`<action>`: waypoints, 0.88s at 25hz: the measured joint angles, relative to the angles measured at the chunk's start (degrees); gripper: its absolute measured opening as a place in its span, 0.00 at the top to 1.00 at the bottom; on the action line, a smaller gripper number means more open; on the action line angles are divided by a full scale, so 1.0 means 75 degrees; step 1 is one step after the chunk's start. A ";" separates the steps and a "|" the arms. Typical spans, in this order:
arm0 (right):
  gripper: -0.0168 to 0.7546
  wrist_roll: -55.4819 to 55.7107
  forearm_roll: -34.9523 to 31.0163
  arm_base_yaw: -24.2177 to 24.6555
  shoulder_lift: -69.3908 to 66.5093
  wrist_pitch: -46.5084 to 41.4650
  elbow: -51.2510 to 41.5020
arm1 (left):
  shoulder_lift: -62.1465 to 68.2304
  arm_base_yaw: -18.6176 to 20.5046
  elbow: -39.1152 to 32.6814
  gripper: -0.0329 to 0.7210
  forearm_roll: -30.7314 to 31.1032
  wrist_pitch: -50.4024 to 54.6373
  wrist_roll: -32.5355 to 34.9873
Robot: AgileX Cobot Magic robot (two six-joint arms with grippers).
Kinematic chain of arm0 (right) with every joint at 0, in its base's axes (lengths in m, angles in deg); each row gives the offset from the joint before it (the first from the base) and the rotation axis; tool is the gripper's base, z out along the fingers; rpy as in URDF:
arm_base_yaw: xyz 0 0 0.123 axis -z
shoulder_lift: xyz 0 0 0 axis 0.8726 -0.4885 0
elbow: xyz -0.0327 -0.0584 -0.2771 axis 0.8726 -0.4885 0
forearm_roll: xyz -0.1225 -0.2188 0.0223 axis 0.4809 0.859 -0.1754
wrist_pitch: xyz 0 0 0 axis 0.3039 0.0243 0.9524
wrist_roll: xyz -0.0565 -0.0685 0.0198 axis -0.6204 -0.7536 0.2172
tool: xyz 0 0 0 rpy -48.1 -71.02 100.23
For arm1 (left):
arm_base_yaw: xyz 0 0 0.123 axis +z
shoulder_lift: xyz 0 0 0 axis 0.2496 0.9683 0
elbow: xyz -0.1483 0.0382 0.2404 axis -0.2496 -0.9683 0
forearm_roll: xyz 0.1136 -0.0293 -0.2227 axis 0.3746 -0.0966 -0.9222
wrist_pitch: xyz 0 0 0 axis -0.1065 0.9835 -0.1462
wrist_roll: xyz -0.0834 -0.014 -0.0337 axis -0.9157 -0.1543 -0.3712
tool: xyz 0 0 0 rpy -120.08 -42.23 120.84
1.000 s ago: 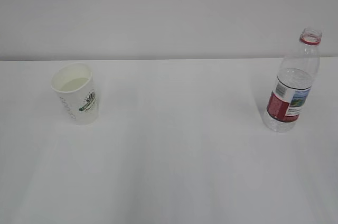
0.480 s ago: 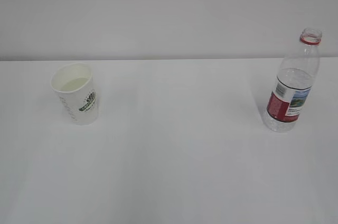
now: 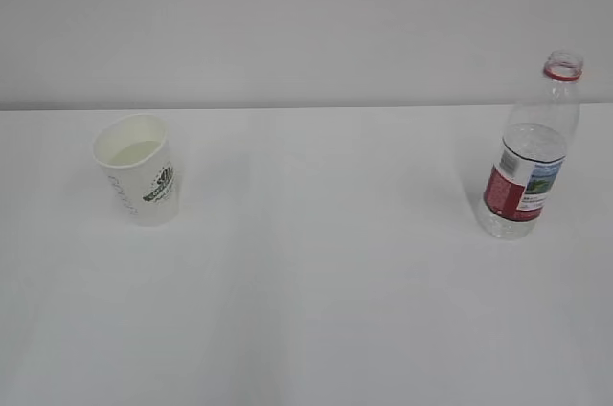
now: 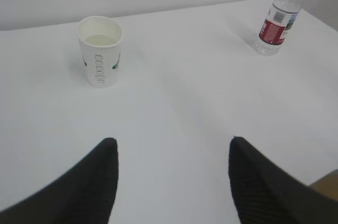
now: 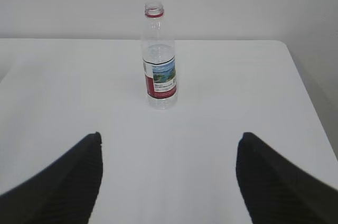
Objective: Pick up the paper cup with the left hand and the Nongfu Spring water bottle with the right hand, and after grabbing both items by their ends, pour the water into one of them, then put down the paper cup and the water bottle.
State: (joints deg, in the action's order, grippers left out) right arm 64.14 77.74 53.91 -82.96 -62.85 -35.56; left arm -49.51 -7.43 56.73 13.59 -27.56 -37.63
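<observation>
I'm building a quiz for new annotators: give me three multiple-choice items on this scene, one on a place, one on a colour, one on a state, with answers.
1. In the exterior view, where does the cup stand?
A. left of the bottle
B. right of the bottle
C. behind the bottle

2. What colour is the bottle's neck ring?
A. blue
B. red
C. green

3. How does the left gripper stand?
A. shut on the cup
B. shut on the bottle
C. open, holding nothing

Answers:
1. A, the cup is far left on the table, the bottle far right.
2. B, a red ring circles the open neck.
3. C, its fingers are spread above bare table, short of the cup.
</observation>
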 joint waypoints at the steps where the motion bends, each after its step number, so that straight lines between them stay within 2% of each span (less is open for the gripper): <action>1: 0.21 -0.0019 -0.0014 0.0000 0.0000 0.0000 -0.0015 | 0.0000 0.0000 0.0000 0.32 0.0030 0.0121 0.0000; 13: 0.21 -0.0156 0.0065 0.0000 0.0000 0.0000 -0.1310 | 0.0000 0.0000 -0.0057 0.32 0.1149 0.0511 0.0000; 22: 0.21 -0.0156 -0.0053 0.0000 0.0000 0.0570 -0.2027 | 0.0000 0.0000 -0.0411 0.33 0.1149 0.0483 0.0000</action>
State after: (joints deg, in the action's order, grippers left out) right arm 62.98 77.34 53.91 -82.96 -58.58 -50.76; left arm -49.51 -7.43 53.64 22.21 -23.94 -37.63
